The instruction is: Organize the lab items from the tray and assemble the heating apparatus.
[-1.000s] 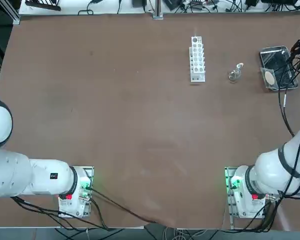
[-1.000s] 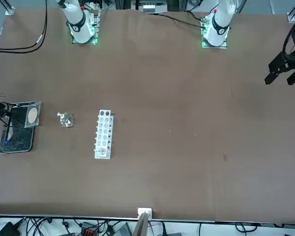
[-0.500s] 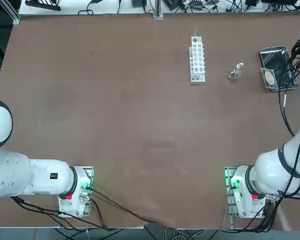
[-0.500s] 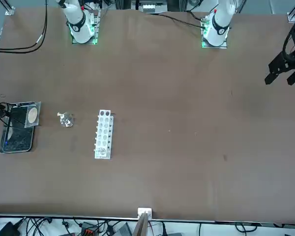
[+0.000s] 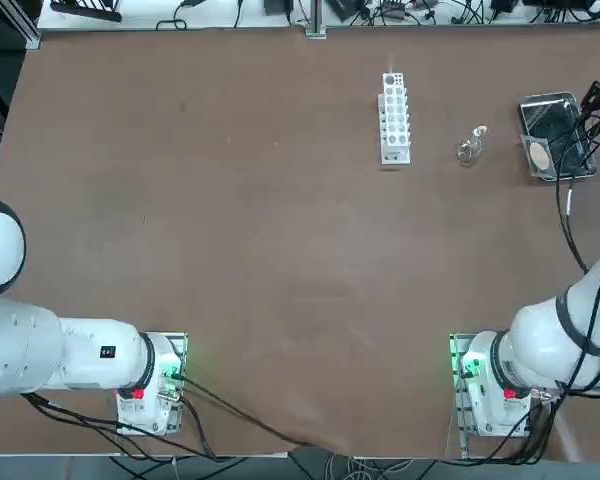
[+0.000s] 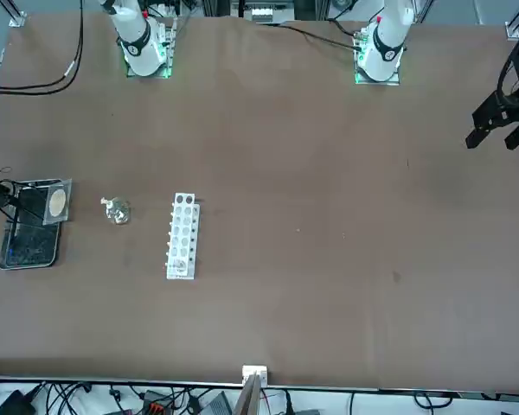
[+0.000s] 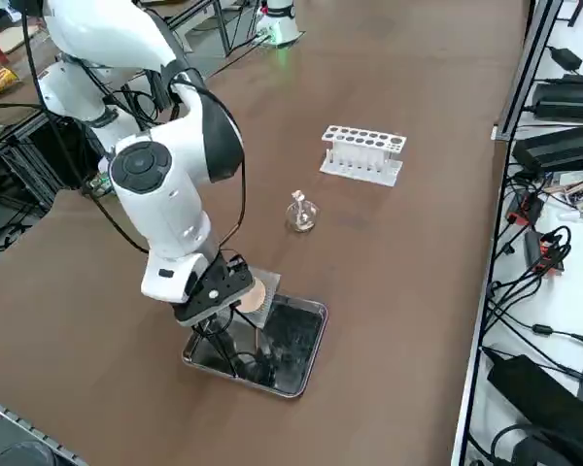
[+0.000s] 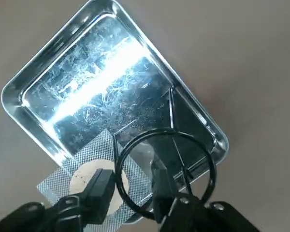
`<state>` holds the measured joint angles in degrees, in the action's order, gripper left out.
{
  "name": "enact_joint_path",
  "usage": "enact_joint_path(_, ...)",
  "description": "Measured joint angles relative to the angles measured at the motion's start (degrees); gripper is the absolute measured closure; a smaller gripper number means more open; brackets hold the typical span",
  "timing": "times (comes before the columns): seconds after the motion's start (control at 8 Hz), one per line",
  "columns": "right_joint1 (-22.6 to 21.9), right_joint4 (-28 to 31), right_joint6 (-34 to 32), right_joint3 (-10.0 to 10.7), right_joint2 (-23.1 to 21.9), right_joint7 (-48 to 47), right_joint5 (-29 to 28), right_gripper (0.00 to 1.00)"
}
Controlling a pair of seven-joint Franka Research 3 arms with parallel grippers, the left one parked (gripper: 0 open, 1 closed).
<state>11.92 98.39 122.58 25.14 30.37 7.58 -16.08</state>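
Note:
The shiny metal tray (image 8: 101,72) lies near the table's far right edge (image 5: 552,100). The grey mesh square with a tan centre (image 8: 84,178) rests partly over one tray corner (image 7: 255,294). A thin dark wire stand (image 8: 164,130) lies in the tray, its ring facing up. My right gripper (image 8: 131,181) hangs low over that corner of the tray (image 7: 219,309). Its fingers are open and straddle one side of the stand's ring, one finger over the mesh, the other inside the ring. No pad touches the wire.
A white holed rack (image 5: 394,117) stands left of the tray, with a small glass flask (image 5: 470,147) between them. Black cables (image 5: 570,215) hang from my right arm near the tray. The table's right edge is close by.

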Motion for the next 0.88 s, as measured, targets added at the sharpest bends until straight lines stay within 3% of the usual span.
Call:
enact_joint_path(0.38, 0.0, -0.05, 0.08, -0.08, 0.08, 0.0, -0.03, 0.62)
enact_joint_path(0.88, -0.03, -0.27, 0.17, -0.13, 0.08, 0.01, -0.03, 0.62)
